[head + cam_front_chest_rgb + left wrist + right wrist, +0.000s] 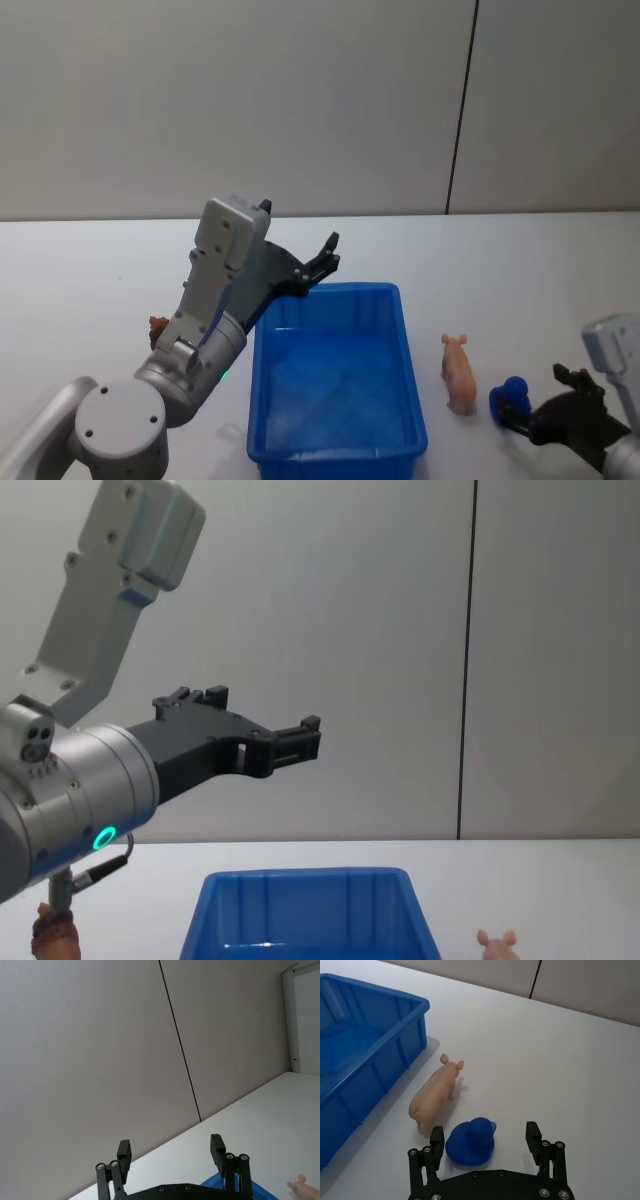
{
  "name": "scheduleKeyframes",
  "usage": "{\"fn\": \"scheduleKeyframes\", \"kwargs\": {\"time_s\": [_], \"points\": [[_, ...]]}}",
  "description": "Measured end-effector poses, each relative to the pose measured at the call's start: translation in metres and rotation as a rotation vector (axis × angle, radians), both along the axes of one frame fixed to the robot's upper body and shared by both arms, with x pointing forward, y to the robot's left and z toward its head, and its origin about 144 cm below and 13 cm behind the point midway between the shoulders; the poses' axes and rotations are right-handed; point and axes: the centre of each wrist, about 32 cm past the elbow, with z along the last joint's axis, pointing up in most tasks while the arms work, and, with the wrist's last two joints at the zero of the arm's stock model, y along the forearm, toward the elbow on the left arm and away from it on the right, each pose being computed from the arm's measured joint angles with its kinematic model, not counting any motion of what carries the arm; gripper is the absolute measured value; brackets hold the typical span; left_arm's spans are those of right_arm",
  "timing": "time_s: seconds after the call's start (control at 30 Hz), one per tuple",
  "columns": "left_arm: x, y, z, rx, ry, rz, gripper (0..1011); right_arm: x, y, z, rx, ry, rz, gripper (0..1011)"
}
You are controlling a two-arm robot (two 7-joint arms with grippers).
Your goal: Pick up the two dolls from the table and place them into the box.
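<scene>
Right wrist view: blue toy [470,1144] beside pink doll [434,1096] sits between right gripper's [485,1131] spread jaws.

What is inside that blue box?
The box shows just bare blue floor. The left gripper hides its far left corner.

The head view looks forward and down from above, taking in the whole box [350,288] on the tabletop [100,260] and the wall [300,100] behind. The chest view sits lower and looks level across, catching the box's top and the ears of the pink doll [497,943] at its bottom edge. The left wrist view faces upward past the left tool [170,1146] toward the wall. The right wrist view looks steeply down from close past the right tool [485,1131], sharing box and pink doll with the head view.
</scene>
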Motion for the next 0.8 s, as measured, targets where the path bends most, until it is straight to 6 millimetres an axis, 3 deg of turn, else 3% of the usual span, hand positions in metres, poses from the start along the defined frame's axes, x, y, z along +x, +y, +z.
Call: {"fn": "scheduleKeyframes", "kwargs": {"time_s": [0.8], "points": [[0.0,0.0,0.0,0.0,0.0,0.0,1001,0.037,0.028,-0.016,-0.047,0.066,0.02,1001]]}}
